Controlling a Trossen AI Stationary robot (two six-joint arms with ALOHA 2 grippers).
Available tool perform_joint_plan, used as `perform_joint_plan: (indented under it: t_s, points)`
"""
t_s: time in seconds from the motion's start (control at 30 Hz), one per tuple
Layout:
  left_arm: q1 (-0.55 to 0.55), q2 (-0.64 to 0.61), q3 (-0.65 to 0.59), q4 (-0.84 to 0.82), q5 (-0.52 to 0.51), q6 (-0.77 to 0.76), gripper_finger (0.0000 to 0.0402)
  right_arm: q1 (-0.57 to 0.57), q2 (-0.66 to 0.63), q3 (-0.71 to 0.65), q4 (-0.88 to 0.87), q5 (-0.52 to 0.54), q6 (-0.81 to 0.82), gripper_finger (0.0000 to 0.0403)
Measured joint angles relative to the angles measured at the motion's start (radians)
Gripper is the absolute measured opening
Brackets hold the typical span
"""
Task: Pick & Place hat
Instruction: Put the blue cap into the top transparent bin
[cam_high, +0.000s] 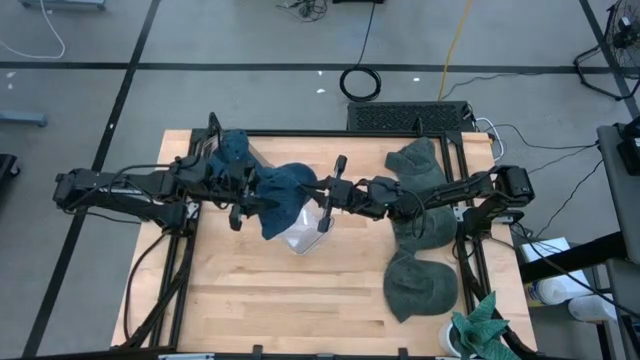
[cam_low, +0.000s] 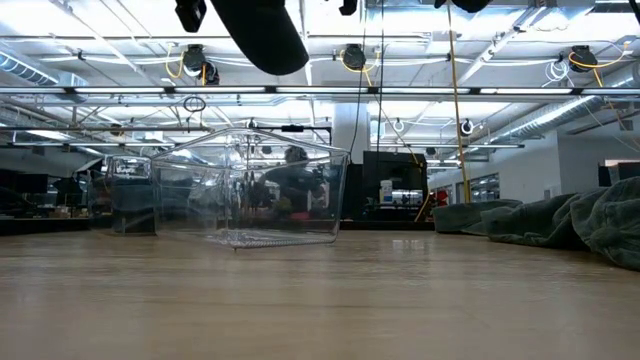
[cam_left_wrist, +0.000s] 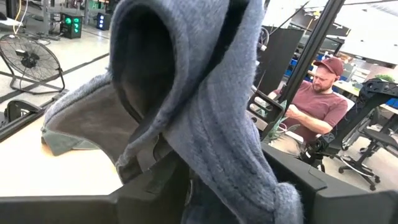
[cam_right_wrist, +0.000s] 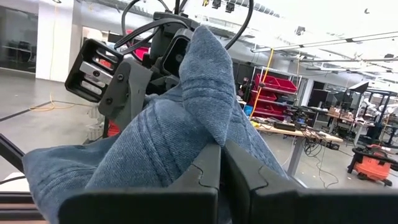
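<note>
A blue hat (cam_high: 285, 190) hangs in the air between my two grippers, above a clear plastic container (cam_high: 303, 235). My left gripper (cam_high: 250, 200) is part open around its left side and my right gripper (cam_high: 322, 195) is shut on its right side. In the low view the hat (cam_low: 262, 35) shows dark at the top, well above the container (cam_low: 250, 195). In the left wrist view the hat (cam_left_wrist: 205, 93) fills the middle of the picture. The right wrist view shows it (cam_right_wrist: 180, 124) stretching away toward the left gripper. My left gripper (cam_left_wrist: 211, 205) has the hat's left end (cam_left_wrist: 214, 174) loosely between its two fingers, coming level from the table's left; the cloth itself hides the place of contact. The hat is lifted clear and sags. My right gripper (cam_right_wrist: 221, 186) pinches a raised fold of the hat's right edge (cam_right_wrist: 208, 118) between its fingers, coming level from the table's right. The hat is clear of the table.
A second blue hat (cam_high: 235, 150) lies near the far left edge. Several green hats (cam_high: 420, 165) (cam_high: 420, 285) lie along the table's right side, seen low on the right (cam_low: 570, 220). A person (cam_left_wrist: 317, 99) sits beyond the table. Bare wood lies along the near edge.
</note>
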Motion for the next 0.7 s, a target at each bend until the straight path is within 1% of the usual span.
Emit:
perform_joint_plan:
  t_s: [0.53, 0.6, 0.7]
  points:
    - [0.000, 0.000, 0.000, -0.001, 0.000, -0.001, 0.0184, 0.000, 0.000, 0.000, -0.005, 0.001, 0.000, 0.0000]
    - [0.000, 0.000, 0.000, -0.002, 0.000, -0.001, 0.0173, 0.000, 0.000, 0.000, -0.004, 0.001, 0.000, 0.0000]
    - [0.000, 0.000, 0.000, -0.002, 0.000, 0.000, 0.0140, 0.000, 0.000, 0.000, -0.004, 0.002, 0.000, 0.0000]
